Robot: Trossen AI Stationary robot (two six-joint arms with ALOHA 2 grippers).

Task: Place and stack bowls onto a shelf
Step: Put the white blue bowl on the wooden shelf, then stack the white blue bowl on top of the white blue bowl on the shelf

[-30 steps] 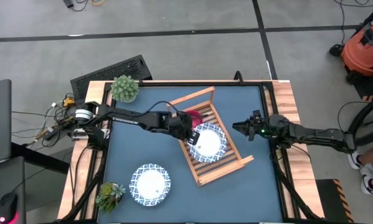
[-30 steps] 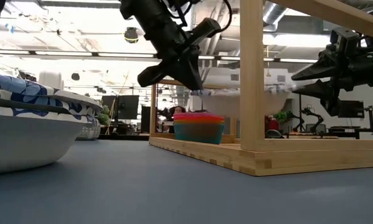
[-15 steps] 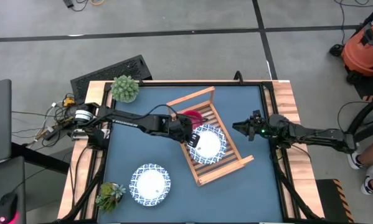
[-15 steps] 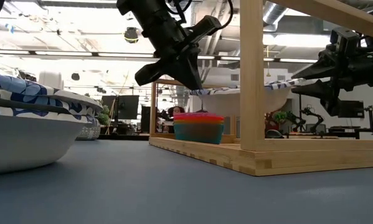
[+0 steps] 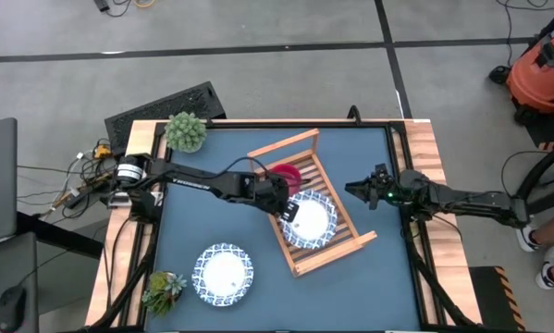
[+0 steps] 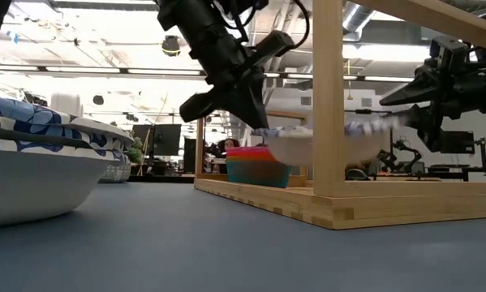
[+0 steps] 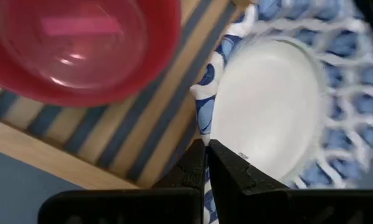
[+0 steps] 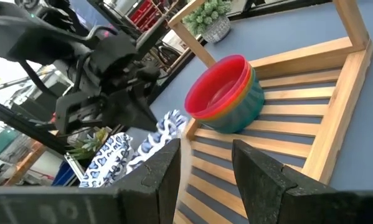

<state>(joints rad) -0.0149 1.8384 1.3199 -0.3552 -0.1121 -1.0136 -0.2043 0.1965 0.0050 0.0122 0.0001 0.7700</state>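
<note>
Over the wooden shelf [image 5: 311,215], beside the stacked bowls [image 6: 257,165], my left gripper [image 7: 205,155] is pinching the rim of a blue-patterned white dish [image 5: 309,220], tilting it down toward the slats. My right gripper [image 5: 352,191] is waiting beside the shelf, fingers parted, holding nothing.

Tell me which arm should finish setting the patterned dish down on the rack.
The left. Its gripper is already shut on the rim of the white dish, holding it over the shelf beside the stacked small bowls. The right gripper waits open, off the shelf's far side, holding nothing.
</note>
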